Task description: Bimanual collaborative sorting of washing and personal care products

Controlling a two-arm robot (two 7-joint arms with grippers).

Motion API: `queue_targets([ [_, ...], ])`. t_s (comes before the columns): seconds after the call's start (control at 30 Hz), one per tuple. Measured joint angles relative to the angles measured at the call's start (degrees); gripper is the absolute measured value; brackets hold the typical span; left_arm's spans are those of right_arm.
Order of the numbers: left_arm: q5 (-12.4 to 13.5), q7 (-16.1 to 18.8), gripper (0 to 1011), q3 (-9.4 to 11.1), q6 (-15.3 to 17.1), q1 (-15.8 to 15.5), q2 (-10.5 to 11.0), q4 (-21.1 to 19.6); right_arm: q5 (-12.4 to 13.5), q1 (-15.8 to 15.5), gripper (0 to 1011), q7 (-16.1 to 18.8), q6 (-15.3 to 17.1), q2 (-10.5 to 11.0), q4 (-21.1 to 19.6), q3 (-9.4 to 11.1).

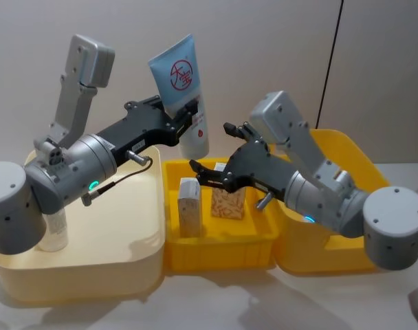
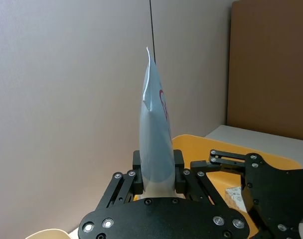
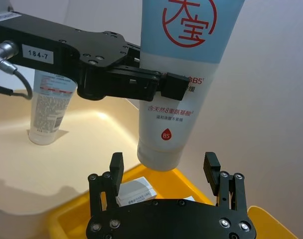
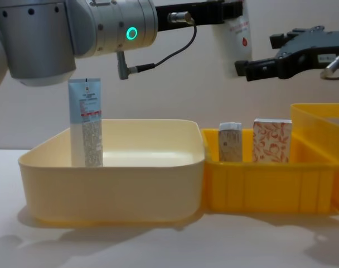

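A pale-blue-and-white squeeze tube (image 1: 185, 82) with a red mark hangs cap-down in the air, and my left gripper (image 1: 188, 113) is shut on its lower half. In the left wrist view the pads (image 2: 137, 178) hold the tube (image 2: 156, 144) from both sides. My right gripper (image 1: 210, 146) is open at the tube's cap end (image 3: 159, 159), its fingers (image 3: 211, 164) flanking it with gaps either side. A second tube (image 4: 86, 123) stands upright in the cream tub (image 4: 114, 184). A white-and-blue carton (image 4: 230, 142) and an orange floral carton (image 4: 272, 140) stand in the small yellow bin (image 4: 264, 190).
The cream tub (image 1: 113, 275) lies on the left, the small yellow bin (image 1: 219, 251) in the middle and a taller yellow bin (image 1: 346, 151) on the right, all touching side by side. A plain wall rises close behind them.
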Motion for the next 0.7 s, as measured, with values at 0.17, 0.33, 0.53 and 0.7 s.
queue_targets([
  [0.17, -0.4, -0.1, 333, 0.2, -0.1, 0.1, 0.1, -0.1, -0.1, 0.3, 1001, -1.3, 0.9, -1.4, 0.6, -0.4],
  [0.33, -0.8, -0.4, 333, 0.4, -0.1, 0.1, 0.2, -0.3, -0.4, 0.6, 1001, -2.0, 1.4, -2.5, 1.3, -0.8],
  [0.53, -1.3, -0.8, 333, 0.8, -0.1, 0.3, 0.4, -0.8, -0.8, 1.1, 1001, -2.8, 1.7, -3.6, 2.2, -1.1],
  [0.7, -1.6, -0.9, 333, 1.1, 0.0, 0.5, 0.6, -1.3, -1.1, 1.5, 1001, -3.3, 1.8, -4.4, 3.0, -1.2],
])
